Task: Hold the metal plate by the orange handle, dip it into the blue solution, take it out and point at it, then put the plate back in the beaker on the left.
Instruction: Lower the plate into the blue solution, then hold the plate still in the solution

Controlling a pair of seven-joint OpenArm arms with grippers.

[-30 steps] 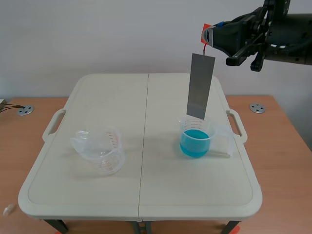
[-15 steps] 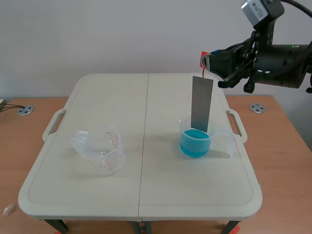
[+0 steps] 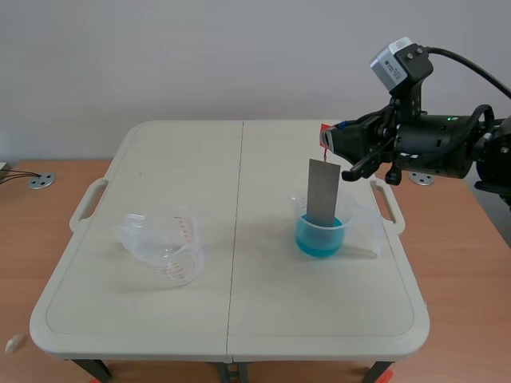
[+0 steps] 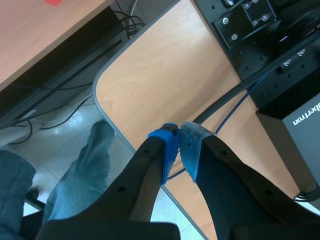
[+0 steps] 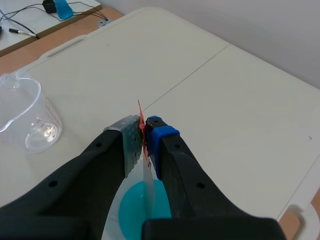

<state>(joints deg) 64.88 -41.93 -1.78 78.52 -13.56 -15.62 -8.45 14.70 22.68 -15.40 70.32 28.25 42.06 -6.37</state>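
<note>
The grey metal plate (image 3: 322, 191) hangs upright from its orange handle (image 3: 326, 137), its lower end down inside the beaker of blue solution (image 3: 322, 232) at the table's right. My right gripper (image 3: 333, 141) comes in from the right and is shut on the orange handle (image 5: 142, 127); in the right wrist view the plate's thin edge (image 5: 148, 192) drops between the fingers into the blue liquid (image 5: 131, 212). A clear empty beaker (image 3: 165, 243) stands upright on the table's left (image 5: 26, 120). My left gripper (image 4: 179, 146) is shut on nothing, off the table, over a wooden desk edge.
The white folding table (image 3: 231, 327) has side handles. A black equipment box (image 4: 295, 115) and cables lie ahead of the left gripper, with a person's jeans leg (image 4: 82, 170) below it. A small blue item (image 5: 62, 8) stands on a far desk.
My right arm has come down, lowering the plate from above the beaker until its lower end is inside the blue solution.
</note>
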